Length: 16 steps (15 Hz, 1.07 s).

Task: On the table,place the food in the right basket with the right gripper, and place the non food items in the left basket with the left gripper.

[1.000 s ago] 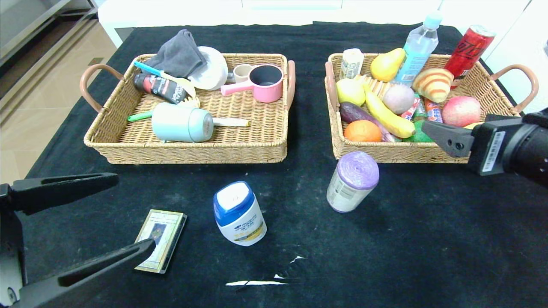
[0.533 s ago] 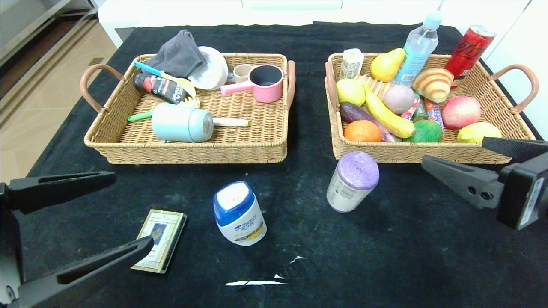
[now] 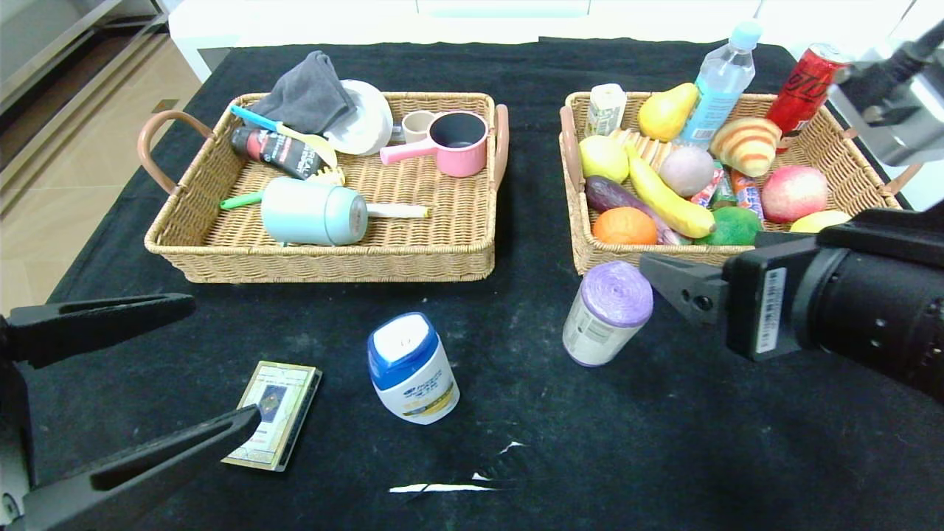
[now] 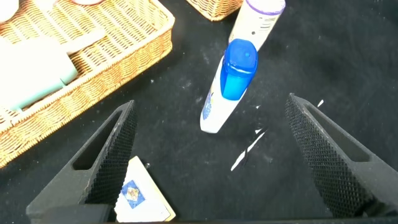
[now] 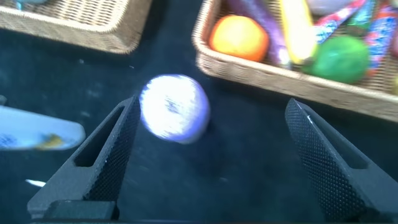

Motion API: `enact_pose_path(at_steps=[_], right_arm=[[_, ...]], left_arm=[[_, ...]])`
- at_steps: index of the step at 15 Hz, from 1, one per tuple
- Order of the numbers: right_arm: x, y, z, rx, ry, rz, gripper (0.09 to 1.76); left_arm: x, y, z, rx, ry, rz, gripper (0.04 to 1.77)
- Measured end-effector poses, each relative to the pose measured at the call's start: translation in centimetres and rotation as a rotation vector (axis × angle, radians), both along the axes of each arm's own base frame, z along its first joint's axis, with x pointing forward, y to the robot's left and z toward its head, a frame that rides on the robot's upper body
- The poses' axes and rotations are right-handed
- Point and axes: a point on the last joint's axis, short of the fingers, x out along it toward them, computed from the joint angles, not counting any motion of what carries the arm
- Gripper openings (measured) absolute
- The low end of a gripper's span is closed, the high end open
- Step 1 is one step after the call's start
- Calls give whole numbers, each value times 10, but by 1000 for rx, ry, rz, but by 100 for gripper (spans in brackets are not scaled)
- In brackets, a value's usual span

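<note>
Baskets look nearly full; purple-capped jar (image 3: 607, 313), blue-capped white bottle (image 3: 411, 367) and flat card box (image 3: 273, 414) remain on black surface (image 3: 664, 442). Left end effector (image 3: 140, 383) and right end effector (image 5: 217, 155) gape, empty.

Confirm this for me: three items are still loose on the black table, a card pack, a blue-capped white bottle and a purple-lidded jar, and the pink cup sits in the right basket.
Not quite. The pink cup sits in the left basket, not the right basket, as the head view shows. The rest holds: the card pack, blue-capped white bottle and purple-lidded jar are loose on the black table.
</note>
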Motion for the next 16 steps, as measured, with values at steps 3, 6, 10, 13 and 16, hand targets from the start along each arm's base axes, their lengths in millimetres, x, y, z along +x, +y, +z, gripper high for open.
enact_pose_path(at_steps=[3,6,10,13,16], right_arm=[[13,25,1,37,36,-37,170],[27,40,-8,24,47,-90,170],[44,46,-21,16,75,-137,170],[51,48,-26,56,98,-148,170],[54,52,-31,53,114,-141,170]], left_arm=[[-1,0,0,-1,-2,0,172],[-1,0,0,0,-2,-2,172],[0,0,-1,2,1,-2,172],[0,0,-1,3,3,-1,172],[1,0,-2,5,7,-1,172]])
